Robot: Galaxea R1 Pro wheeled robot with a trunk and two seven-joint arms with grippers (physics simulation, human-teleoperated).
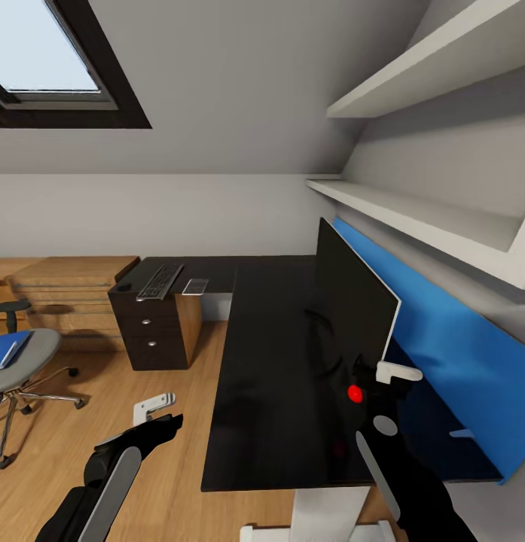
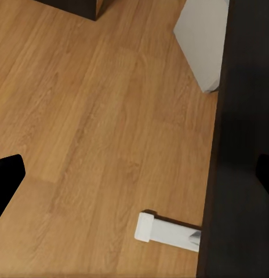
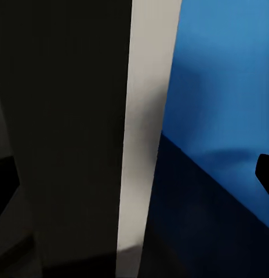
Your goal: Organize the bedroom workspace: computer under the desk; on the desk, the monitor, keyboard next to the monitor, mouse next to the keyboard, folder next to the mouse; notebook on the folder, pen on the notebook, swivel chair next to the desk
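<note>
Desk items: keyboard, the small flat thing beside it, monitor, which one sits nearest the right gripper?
The monitor: it stands upright right by the right gripper, while the keyboard lies at the desk's far end.

Bare desk [image 1: 270, 361] left of upright monitor [image 1: 352, 301].

I'm seeing two white wall shelves [image 1: 413, 214] hanging above a blue wall panel [image 1: 458, 354], and a low wooden shelf unit [image 1: 70, 290] standing far off.
</note>
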